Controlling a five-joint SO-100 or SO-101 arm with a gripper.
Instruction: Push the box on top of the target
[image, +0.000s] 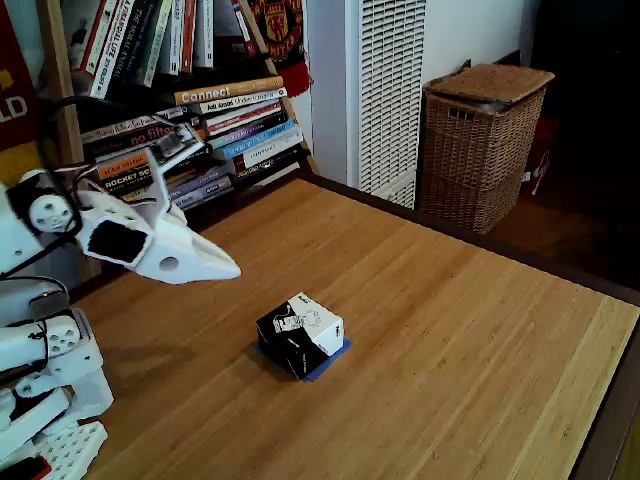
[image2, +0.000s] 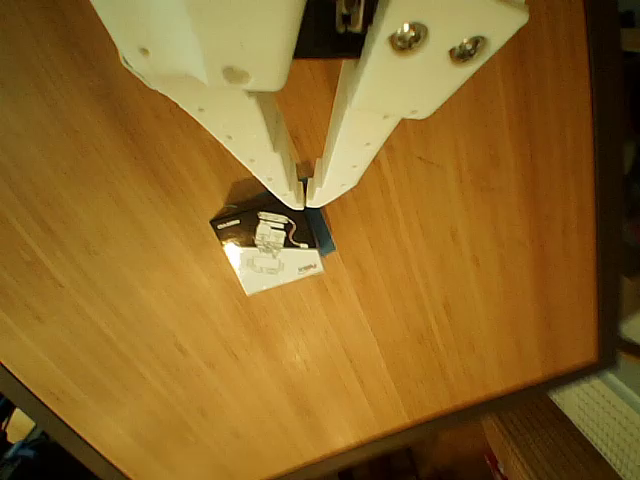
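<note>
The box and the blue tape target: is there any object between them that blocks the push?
Nothing visible does. The box already sits mostly over the target, whose blue tape peeks out along one side. The gripper hangs above the wood with its jaws together, and bare table surrounds the box.

A wooden table (image: 470, 330) carries the box (image: 300, 333), sitting over the blue-tape target (image: 334, 359).

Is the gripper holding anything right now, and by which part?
Nothing is held. The gripper is shut on air, raised above the table, apart from the box on the target.
</note>
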